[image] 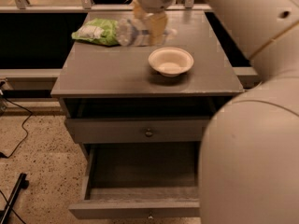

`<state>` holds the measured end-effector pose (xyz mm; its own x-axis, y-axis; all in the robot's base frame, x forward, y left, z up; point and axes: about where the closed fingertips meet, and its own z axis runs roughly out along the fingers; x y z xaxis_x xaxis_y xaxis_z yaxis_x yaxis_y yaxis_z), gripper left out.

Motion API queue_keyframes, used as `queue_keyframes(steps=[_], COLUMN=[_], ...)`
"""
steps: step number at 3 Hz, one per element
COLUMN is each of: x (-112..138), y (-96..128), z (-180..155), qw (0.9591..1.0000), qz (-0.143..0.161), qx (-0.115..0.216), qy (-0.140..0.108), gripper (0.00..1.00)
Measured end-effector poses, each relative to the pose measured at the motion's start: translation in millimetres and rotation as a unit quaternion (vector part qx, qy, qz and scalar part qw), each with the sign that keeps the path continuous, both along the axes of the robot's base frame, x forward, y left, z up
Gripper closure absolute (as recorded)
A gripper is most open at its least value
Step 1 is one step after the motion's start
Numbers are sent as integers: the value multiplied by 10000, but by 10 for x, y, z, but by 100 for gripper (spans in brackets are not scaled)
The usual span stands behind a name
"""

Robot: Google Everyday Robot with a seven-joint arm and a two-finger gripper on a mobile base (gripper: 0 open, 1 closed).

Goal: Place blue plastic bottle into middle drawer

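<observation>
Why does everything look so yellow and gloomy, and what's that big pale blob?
Camera view: dim, warm light tints everything; the bowl throws a soft shadow toward us; the open middle drawer is dark inside. The blob is the robot's own arm, filling the right side; its gripper, top centre, grips the blue plastic bottle.
</observation>
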<state>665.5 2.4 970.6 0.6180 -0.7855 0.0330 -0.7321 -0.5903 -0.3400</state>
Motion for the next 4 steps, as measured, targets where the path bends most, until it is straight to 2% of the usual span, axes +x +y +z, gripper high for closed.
queue_keyframes(steps=[1, 2, 3, 4], x=[-35, -189, -373, -373], y=[-826, -1465, -1998, -1998], z=[-111, 6, 43, 43], qw=[9951, 9865, 9751, 9751], qz=[-975, -1634, -2217, -2217], qx=[121, 70, 72, 72], qy=[104, -11, -42, -42], gripper=[100, 100, 100, 100])
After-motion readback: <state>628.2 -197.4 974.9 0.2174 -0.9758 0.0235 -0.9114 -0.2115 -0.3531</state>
